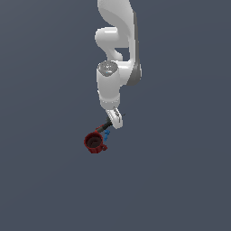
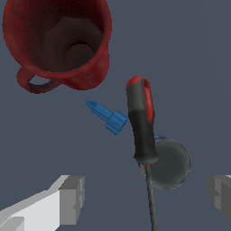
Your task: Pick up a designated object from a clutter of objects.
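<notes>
Your end effector (image 2: 146, 198) nearest the wrist camera, fingers (image 2: 72, 198) spread wide with nothing held, the black screwdriver (image 2: 142, 124) lying between them on the desk (image 2: 194, 67), shaft over a grey round thing (image 2: 173, 164), blue piece (image 2: 107, 116) beside its handle, red mug (image 2: 58, 40) beyond.

Grey floor (image 1: 45, 180) bears mug (image 1: 94, 142), screwdriver (image 2: 141, 122), blue piece (image 2: 106, 117), grey disc (image 2: 173, 164).

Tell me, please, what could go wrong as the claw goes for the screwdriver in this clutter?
The screwdriver lies across the grey round piece, so it may roll or tip as the open claw closes. The blue piece touches or nearly touches its handle and could be knocked or pinched. The red mug is close; a shifted grasp may bump it.
</notes>
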Tool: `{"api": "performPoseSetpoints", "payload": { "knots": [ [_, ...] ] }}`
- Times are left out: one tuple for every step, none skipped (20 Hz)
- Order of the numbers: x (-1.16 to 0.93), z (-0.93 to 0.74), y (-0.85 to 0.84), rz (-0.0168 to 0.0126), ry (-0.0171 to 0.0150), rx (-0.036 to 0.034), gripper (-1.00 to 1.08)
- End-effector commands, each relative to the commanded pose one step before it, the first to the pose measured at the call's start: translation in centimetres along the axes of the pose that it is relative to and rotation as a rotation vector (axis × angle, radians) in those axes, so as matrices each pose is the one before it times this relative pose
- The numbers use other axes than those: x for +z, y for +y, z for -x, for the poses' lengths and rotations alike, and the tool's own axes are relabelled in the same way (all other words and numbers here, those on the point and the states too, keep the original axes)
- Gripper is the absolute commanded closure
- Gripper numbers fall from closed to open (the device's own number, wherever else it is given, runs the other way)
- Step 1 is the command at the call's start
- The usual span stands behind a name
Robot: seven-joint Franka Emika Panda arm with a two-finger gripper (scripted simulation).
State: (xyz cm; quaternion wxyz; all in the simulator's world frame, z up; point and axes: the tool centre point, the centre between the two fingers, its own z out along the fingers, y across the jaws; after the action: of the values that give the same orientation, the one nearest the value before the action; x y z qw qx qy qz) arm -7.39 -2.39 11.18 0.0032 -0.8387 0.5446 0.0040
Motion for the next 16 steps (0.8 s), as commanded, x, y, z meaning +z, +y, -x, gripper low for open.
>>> {"api": "performPoseSetpoints", "payload": {
  "knots": [
    [0.616, 0.135, 0.487, -0.00025, 0.00339, 0.04824, -0.92],
    [0.197, 0.037, 0.166, 0.00012, 0.00109, 0.01517, -0.92],
    [0.177, 0.031, 0.152, 0.00010, 0.00102, 0.01372, -0.92],
    [0.157, 0.025, 0.137, 0.00009, 0.00093, 0.01229, -0.92],
    [0.138, 0.021, 0.122, 0.00007, 0.00084, 0.01083, -0.92],
    [0.118, 0.017, 0.107, 0.00006, 0.00075, 0.00939, -0.92],
    [0.100, 0.013, 0.091, 0.00005, 0.00064, 0.00795, -0.92],
    [0.081, 0.010, 0.075, 0.00004, 0.00053, 0.00651, -0.92],
    [0.063, 0.007, 0.058, 0.00003, 0.00042, 0.00506, -0.92],
    [0.045, 0.005, 0.042, 0.00002, 0.00030, 0.00361, -0.92],
    [0.027, 0.003, 0.025, 0.00001, 0.00018, 0.00218, -0.92],
    [0.009, 0.002, 0.008, 0.00000, 0.00006, 0.00069, -0.92],
    [-0.041, 0.000, -0.039, 0.00041, -0.00048, -0.00469, -0.92],
    [0.025, 0.001, 0.002, 0.00000, 0.00000, 0.00000, -0.92],
    [0.074, 0.003, 0.005, 0.00000, 0.00000, 0.00000, -0.92],
    [0.123, 0.005, 0.008, 0.00000, 0.00000, 0.00000, -0.92]
  ]
}}
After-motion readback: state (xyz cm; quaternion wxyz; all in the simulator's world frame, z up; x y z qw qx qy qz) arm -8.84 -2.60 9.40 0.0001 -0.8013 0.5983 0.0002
